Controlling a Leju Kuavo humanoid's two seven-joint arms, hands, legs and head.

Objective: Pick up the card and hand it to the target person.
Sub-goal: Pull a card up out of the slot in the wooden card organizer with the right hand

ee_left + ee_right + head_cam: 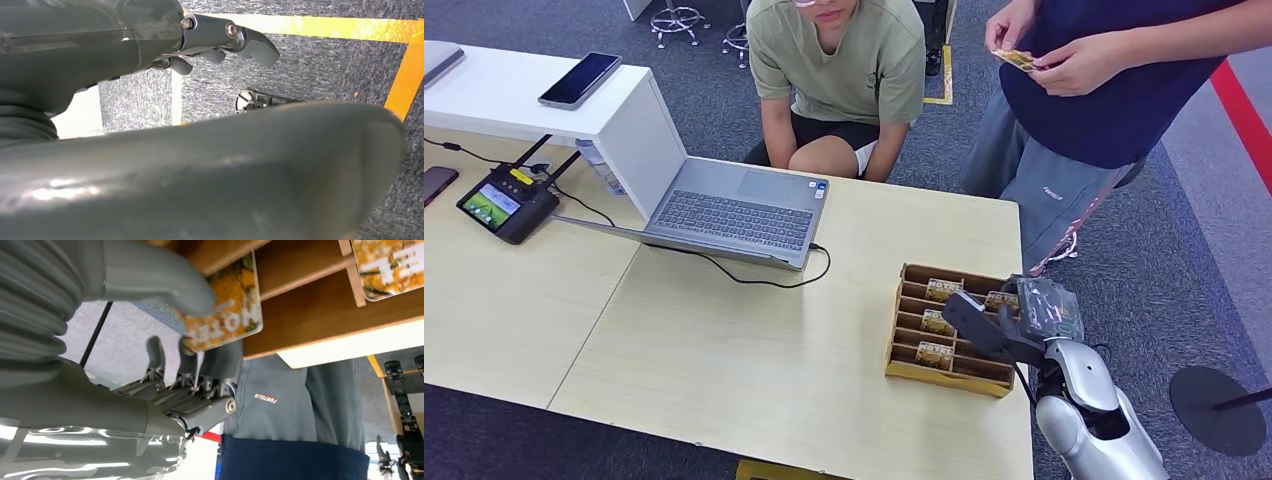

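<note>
The right hand is pinching a card between thumb and fingers at the rack (lift not yet done). The left hand is hanging with nothing in it, fingers curled; handover to the person is remaining.

So the slotted wooden card tray sits at the right end of the pale wood counter, with several printed cards standing in its slots. The robot's right hand is right over the tray; looks like it's pinching one yellow printed card, though the head view is cluttered there. Left of the tray, further back, is the open silver laptop. Far left sits the black handheld controller. A dark smartphone lies on the white shelf behind it. One person sits and another stands behind the counter.
</note>
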